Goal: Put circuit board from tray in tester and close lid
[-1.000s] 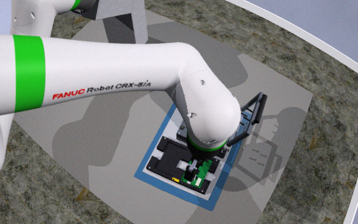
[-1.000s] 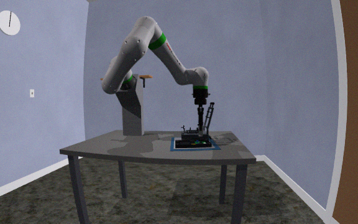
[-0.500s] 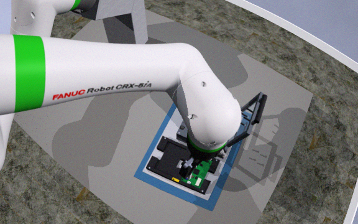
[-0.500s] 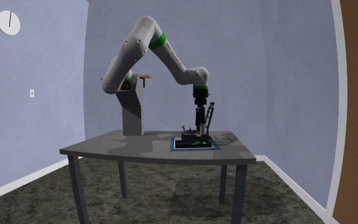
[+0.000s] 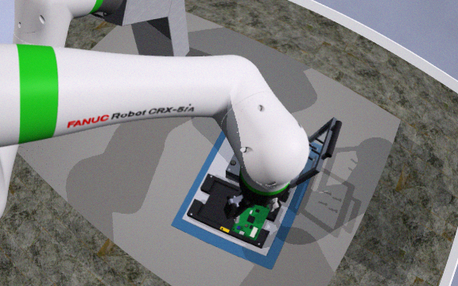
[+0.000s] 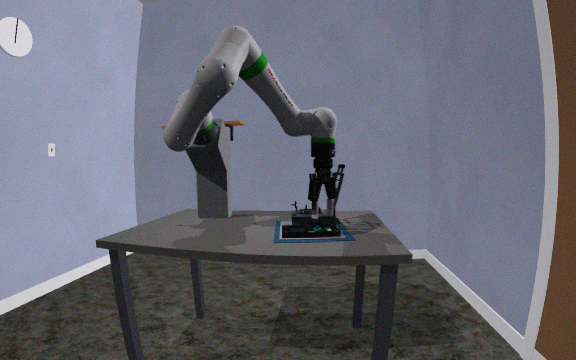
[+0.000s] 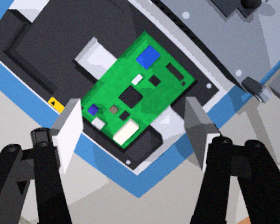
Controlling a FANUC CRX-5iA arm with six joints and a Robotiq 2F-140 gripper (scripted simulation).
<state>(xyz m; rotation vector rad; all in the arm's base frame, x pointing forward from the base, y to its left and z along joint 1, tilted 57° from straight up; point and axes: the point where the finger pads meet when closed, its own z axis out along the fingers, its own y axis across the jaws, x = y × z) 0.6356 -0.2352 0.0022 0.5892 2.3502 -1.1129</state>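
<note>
You see: board [image 7: 136,92] green, white connector [image 7: 126,133]; tray [image 7: 54,26] black; mat [image 5: 217,238] blue; arm [image 5: 133,99] white, green bands.

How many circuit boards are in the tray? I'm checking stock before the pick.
1: the green circuit board lies in one tray pocket, under the open gripper. The other pocket looks empty.

A white wall clock [image 6: 14,36] hangs above a light switch [image 6: 51,149].

I see the grey surface [image 6: 218,235] on dark legs carrying a blue-edged mat [image 5: 197,234] near its right end and the arm's grey pedestal [image 6: 214,190] toward the back.
</note>
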